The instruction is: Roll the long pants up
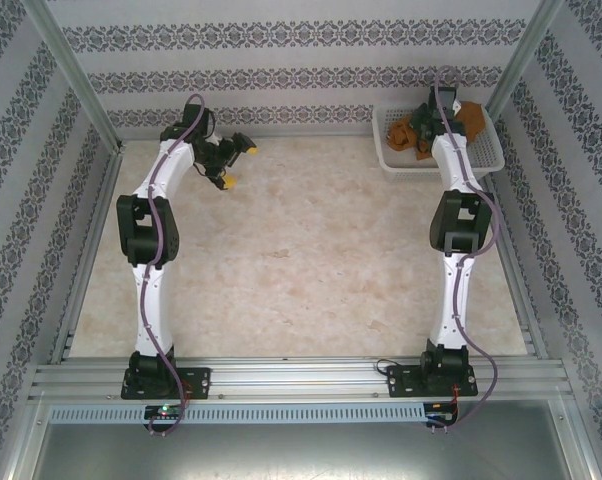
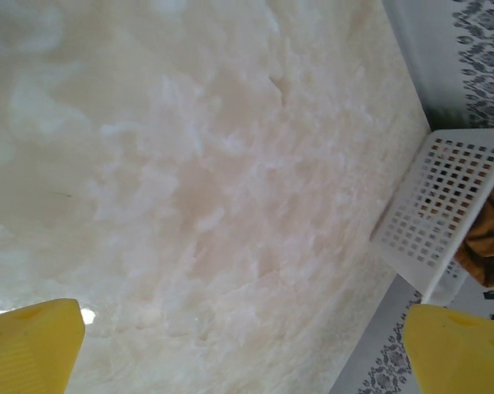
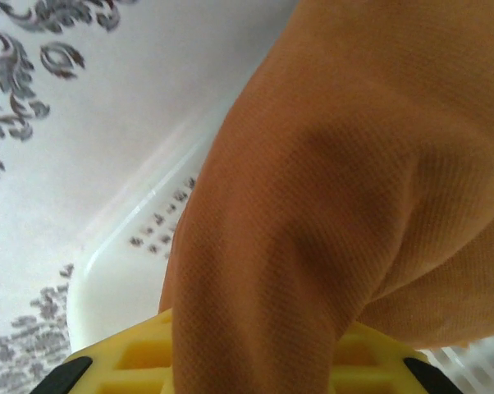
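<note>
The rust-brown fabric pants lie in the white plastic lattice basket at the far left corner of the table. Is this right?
No. The white plastic lattice basket holding the rust-brown fabric pants stands at the far right corner of the table, not the left; the top external view shows it.

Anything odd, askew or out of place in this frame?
Nothing damaged or spilled. The long pants lie crumpled in the white basket at the far right corner, not spread on the table. The right gripper is above the basket, holding the fabric; the left gripper hangs open above the table.
</note>
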Robot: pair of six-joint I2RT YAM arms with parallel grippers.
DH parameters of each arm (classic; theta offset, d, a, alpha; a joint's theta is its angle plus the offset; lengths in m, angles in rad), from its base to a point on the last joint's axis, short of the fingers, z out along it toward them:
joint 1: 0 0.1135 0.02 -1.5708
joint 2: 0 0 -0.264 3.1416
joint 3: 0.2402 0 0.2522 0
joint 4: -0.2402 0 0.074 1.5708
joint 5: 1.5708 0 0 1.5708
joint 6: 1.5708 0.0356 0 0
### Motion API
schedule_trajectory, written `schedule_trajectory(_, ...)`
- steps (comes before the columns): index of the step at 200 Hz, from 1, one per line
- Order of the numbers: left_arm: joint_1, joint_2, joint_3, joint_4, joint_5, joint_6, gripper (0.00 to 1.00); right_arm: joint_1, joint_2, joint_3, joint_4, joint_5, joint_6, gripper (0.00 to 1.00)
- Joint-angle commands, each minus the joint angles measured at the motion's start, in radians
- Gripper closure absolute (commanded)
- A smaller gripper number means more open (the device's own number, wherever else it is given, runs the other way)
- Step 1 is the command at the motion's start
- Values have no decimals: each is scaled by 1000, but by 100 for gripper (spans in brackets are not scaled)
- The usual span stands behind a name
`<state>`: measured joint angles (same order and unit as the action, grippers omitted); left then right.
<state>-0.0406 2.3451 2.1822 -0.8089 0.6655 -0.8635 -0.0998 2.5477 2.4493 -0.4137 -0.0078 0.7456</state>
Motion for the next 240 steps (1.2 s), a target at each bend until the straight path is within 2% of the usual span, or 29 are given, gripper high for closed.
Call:
schedule_trajectory(1,15,26,27,-45,-29,18,0,-7,53,84,79,30,78,100)
schedule_trajectory(26,15,19,-5,-33,-35,18,0,-1,47,0,12,51,131,100)
schedule_trajectory(36,15,6,-36,-12,-35,13,0,1,28,-47,-20,68,145,95)
schedule_trajectory(39,15,2,-46,-3,-34,14,0,0,21,-58,-34,73,151,91)
schedule_trajectory(43,15,-3,-59,6,-35,12,0,0,12,-72,-50,80,157,79)
schedule_trajectory(57,15,-22,-94,26,-38,13,0,-5,-19,-126,-89,89,166,48)
schedule_trajectory(66,15,-34,-107,33,-37,23,0,-9,-36,-140,-124,97,165,33)
schedule_trajectory(73,15,-42,-115,31,-40,35,0,-11,-46,-139,-169,106,161,25)
schedule_trajectory(99,13,-83,-133,12,-64,100,0,-23,-91,-132,-305,160,143,9)
schedule_trajectory(104,13,-96,-148,24,-60,109,0,-26,-103,-135,-320,162,136,3)
schedule_trajectory(134,13,-186,-236,72,-57,177,0,-22,-226,-185,-339,193,35,2)
schedule_trajectory(155,16,-288,-321,139,-79,236,0,-8,-388,-307,-245,221,-117,2)
schedule_trajectory(176,16,-473,-480,283,-212,332,0,5,-556,-444,-145,190,-298,2)
schedule_trajectory(186,16,-573,-579,365,-279,427,0,17,-644,-527,-103,172,-387,2)
schedule_trajectory(195,15,-656,-678,438,-348,541,0,37,-729,-639,-54,148,-460,2)
schedule_trajectory(210,13,-776,-862,527,-527,659,0,85,-877,-930,60,151,-542,2)
schedule_trajectory(231,15,-909,-1117,658,-753,718,0,144,-1084,-1368,337,146,-610,2)
schedule_trajectory(240,16,-968,-1233,738,-806,716,0,153,-1151,-1530,456,147,-614,2)
